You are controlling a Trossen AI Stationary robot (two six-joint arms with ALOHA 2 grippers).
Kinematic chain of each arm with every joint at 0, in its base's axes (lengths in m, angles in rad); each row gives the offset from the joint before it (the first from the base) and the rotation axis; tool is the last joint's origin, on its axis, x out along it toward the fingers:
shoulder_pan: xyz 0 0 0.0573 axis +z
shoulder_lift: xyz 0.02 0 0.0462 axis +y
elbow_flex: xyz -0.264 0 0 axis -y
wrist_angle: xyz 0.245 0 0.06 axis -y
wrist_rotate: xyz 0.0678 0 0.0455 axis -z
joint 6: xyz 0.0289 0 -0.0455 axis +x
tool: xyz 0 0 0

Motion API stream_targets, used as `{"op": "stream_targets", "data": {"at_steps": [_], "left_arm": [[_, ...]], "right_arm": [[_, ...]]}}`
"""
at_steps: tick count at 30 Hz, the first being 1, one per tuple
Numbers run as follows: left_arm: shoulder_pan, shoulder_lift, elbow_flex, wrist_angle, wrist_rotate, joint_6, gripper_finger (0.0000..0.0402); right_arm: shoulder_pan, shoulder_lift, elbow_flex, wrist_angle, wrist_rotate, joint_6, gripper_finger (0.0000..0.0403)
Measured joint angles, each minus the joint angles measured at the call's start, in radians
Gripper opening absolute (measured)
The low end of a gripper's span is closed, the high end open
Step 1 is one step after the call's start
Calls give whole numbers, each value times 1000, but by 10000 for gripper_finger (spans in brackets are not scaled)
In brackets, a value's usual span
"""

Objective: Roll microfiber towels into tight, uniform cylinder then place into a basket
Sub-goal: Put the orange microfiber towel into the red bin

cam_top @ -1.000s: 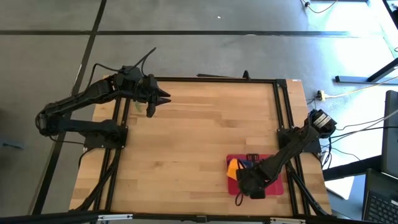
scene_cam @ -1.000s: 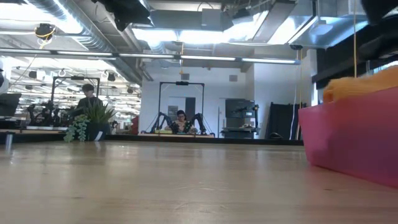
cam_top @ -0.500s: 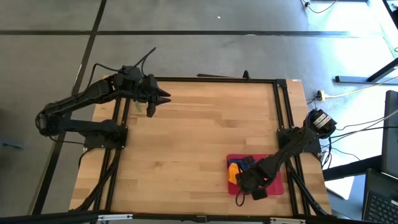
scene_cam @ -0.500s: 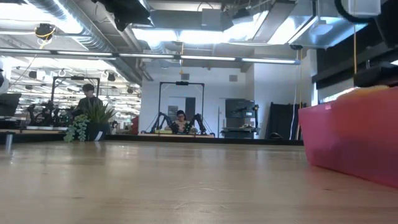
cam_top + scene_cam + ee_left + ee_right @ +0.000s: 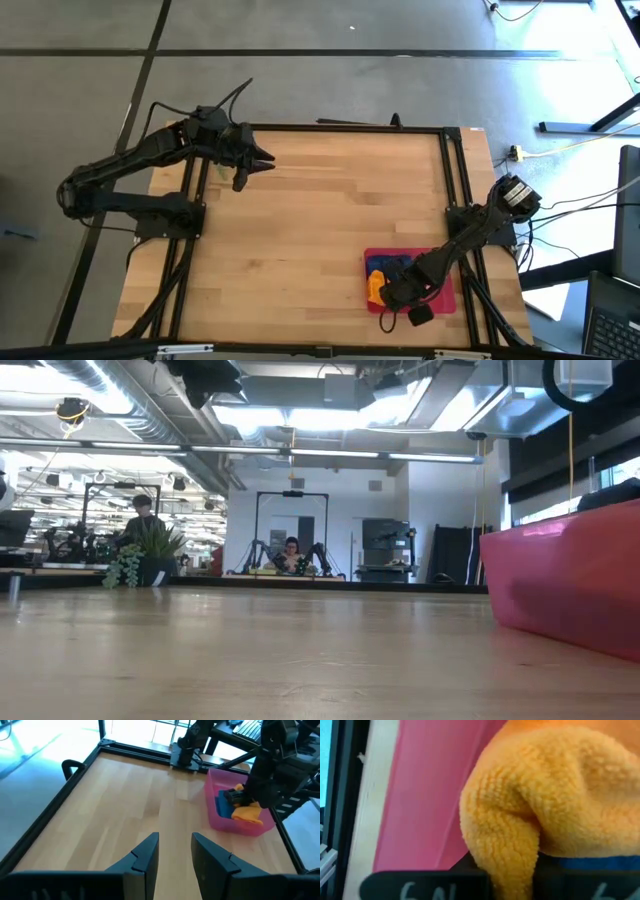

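From above, the wooden worktop (image 5: pixel 320 220) has two dark arms on it. The left gripper (image 5: pixel 252 165) hangs over the far left corner and waits. The right gripper (image 5: pixel 392 291) is down inside the red tray (image 5: pixel 445 300), near the front right of the worktop. The orange towel (image 5: pixel 376 285) and the blue towel (image 5: pixel 385 264) both lie in the tray, touching each other, at the side of the tray nearest the middle of the worktop.

From table height, only the tray wall (image 5: pixel 560 585) shows at the right. The towels are hidden behind it. People sit far off in the room behind.

In the left wrist view, the left fingers (image 5: pixel 145 857) are spread apart with nothing between them. Far across the worktop sits the tray (image 5: pixel 215 800) with the blue towel (image 5: pixel 223 805) and the orange towel (image 5: pixel 247 813) inside, and the right arm (image 5: pixel 280 765) bends over them.

In the right wrist view, the orange towel (image 5: pixel 545 800) fills much of the right half of the picture, close up against the tray floor (image 5: pixel 430 795). A thin strip of blue (image 5: pixel 600 862) shows under it. The right fingers are pressed nearly together, and they look to be pinching the orange towel.

This looks like the last step: putting the orange towel into the tray. Next, the right fingers need to spread and let go, then lift straight up so the towel stays put and does not unroll.
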State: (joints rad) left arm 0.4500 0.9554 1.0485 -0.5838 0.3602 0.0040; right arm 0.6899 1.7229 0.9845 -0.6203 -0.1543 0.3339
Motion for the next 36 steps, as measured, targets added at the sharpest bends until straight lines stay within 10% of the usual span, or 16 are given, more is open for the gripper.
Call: {"op": "stream_targets", "data": {"at_steps": [18,36], "left_arm": [[0,0,0,-2,-3,8,104],[0,0,0,-2,-4,8,104]], "right_arm": [[0,0,-10,20,-5,2,66],[0,0,-10,25,2,-2,205]]}}
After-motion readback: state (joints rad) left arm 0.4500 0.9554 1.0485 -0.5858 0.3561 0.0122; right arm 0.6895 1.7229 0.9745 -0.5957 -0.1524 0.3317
